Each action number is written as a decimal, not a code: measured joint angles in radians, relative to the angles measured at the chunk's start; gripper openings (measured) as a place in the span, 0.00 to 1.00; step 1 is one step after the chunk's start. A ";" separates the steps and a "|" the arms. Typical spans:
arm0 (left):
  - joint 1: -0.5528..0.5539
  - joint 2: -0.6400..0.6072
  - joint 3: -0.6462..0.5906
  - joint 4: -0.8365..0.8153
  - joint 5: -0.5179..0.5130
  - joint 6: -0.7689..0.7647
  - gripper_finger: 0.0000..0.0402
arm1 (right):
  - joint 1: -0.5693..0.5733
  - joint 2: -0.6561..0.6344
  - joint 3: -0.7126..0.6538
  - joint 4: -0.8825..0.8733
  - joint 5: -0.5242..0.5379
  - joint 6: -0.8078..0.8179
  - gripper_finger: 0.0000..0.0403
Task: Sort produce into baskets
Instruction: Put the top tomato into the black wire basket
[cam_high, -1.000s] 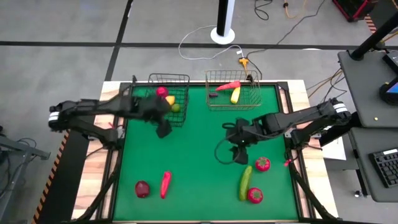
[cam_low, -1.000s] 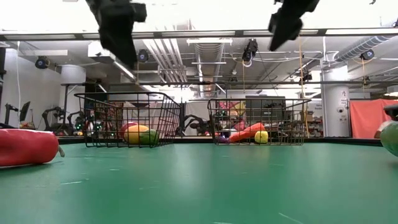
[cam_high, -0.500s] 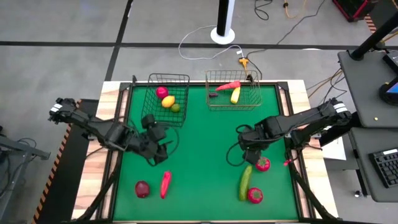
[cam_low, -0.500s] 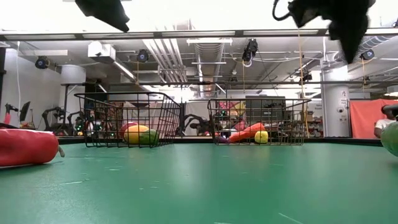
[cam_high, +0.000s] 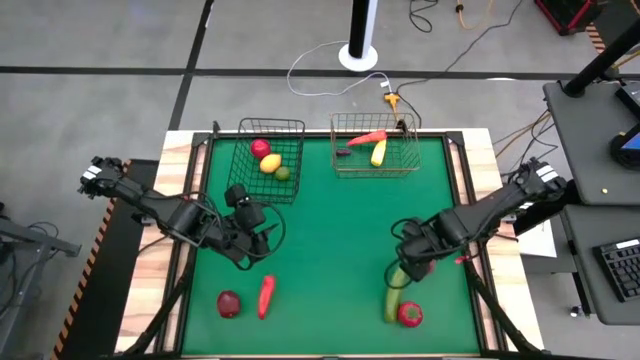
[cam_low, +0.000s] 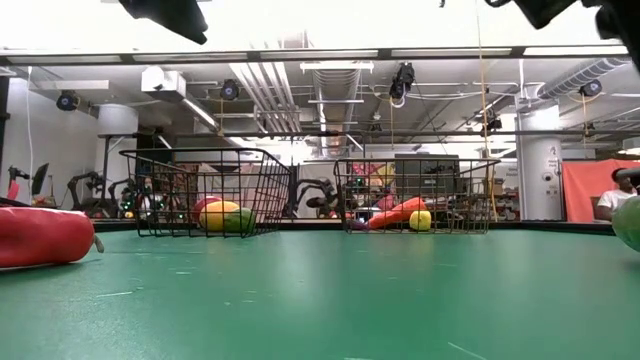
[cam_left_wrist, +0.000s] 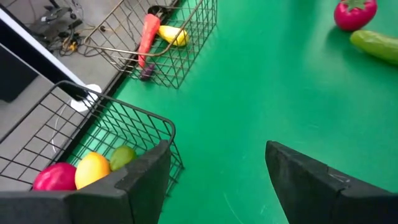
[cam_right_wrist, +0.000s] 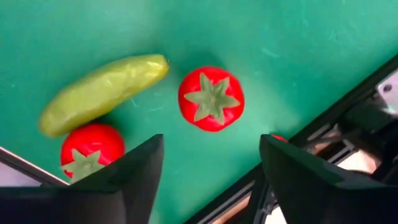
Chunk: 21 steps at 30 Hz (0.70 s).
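My left gripper (cam_high: 257, 242) is open and empty above the mat, near side of the black wire basket (cam_high: 272, 160), which holds a red, a yellow and a green fruit (cam_left_wrist: 92, 169). The silvery basket (cam_high: 375, 145) holds a red carrot (cam_high: 368, 137), a yellow piece and a purple piece. My right gripper (cam_high: 412, 270) is open and empty above a tomato (cam_right_wrist: 211, 98), beside a cucumber (cam_right_wrist: 102, 93) and a second tomato (cam_right_wrist: 92, 149). A red pepper (cam_high: 266, 295) and a dark red fruit (cam_high: 228, 303) lie near the front left.
Both baskets stand at the far edge of the green mat (cam_high: 320, 240), whose middle is bare. The table's right rim (cam_right_wrist: 323, 130) runs close to the tomatoes. In the low view the red pepper (cam_low: 40, 237) lies at the left and the cucumber (cam_low: 630, 222) at the right.
My left gripper has gone from beside the black basket toward the table's near edge and then stopped above the mat. My right gripper has gone toward the near right, from the mat's middle to above the tomato and cucumber. No produce has moved.
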 joint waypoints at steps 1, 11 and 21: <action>0.000 0.000 0.000 0.000 0.000 0.000 0.61 | 0.011 0.000 -0.003 -0.001 0.001 0.023 0.68; 0.000 0.000 0.000 -0.008 -0.035 0.011 0.61 | 0.039 -0.009 -0.154 0.049 0.012 0.141 0.86; 0.000 0.000 0.000 -0.012 -0.036 0.022 0.61 | 0.039 -0.116 -0.360 0.271 0.011 0.248 0.88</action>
